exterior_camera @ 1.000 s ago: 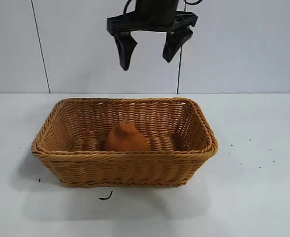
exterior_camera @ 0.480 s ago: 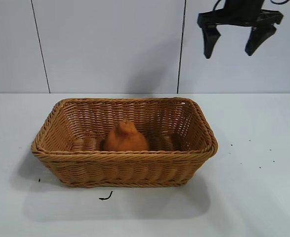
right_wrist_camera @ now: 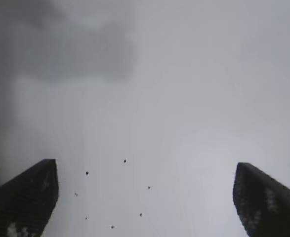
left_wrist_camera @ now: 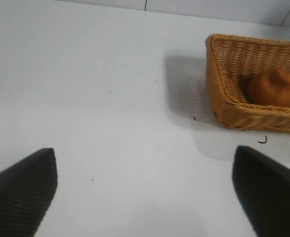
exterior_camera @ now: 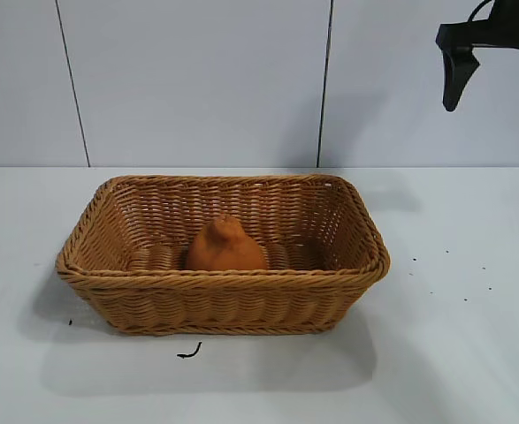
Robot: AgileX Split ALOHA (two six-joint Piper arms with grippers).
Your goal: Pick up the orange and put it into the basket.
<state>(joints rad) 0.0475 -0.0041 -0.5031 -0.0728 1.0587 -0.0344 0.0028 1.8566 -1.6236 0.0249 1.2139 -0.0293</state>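
The orange (exterior_camera: 225,246) sits inside the basket (exterior_camera: 224,305); the right pincer (exterior_camera: 496,79), spread and empty, hangs at two o'clock.

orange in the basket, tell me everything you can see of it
The orange is a matte, dull-orange fruit, squat and lumpy, with a knobby bump sticking up at its top. It sits upright on the floor of the woven wicker basket, about midway along and close to the front wall, whose rim hides its base in the exterior view. The left wrist view also shows it inside the basket. Nothing grips or touches it apart from the basket; whether it leans on the wall cannot be told.
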